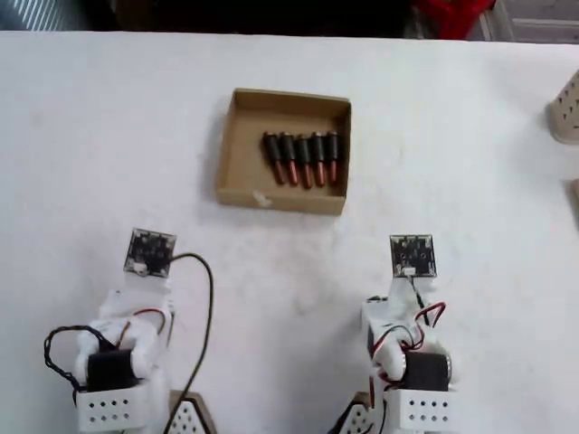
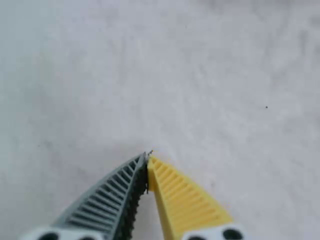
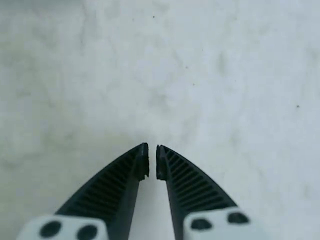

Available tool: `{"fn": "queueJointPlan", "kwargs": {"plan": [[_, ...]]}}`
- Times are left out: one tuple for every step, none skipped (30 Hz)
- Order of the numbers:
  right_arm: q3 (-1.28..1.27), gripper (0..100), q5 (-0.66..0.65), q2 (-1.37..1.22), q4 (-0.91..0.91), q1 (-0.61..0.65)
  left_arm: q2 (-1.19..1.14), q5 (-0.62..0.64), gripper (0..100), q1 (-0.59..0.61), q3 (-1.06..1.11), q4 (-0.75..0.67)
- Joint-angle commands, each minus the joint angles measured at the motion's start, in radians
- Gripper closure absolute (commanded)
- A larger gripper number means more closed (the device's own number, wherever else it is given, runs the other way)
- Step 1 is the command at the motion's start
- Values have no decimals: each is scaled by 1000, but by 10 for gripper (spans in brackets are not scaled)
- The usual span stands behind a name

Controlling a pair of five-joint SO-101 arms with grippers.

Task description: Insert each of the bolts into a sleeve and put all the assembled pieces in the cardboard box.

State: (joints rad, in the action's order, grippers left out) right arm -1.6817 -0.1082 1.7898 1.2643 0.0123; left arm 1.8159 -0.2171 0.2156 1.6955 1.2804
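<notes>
Left gripper (image 2: 148,161) pressed together, empty, over bare bench (image 2: 200,75); right gripper (image 3: 151,161) near-closed with a hairline gap, empty. Cardboard box (image 1: 230,154) at 12 o'clock between the arms, five assembled pieces (image 1: 306,159) side by side inside. Looks finished: best leave both arms parked and the box undisturbed. Bench white, mottled; dark room beyond the far edge.

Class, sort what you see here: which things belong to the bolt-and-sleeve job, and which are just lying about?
Job: cardboard box; five assembled pieces lying inside it.
Lying about: pale perforated object at the right edge of the table; red item beyond it.
</notes>
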Motion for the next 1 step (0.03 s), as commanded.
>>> {"fn": "queueJointPlan", "kwargs": {"plan": [[-9, 981, -11, 8, 4, 1, 10, 6, 975, -1, -3, 8]]}}
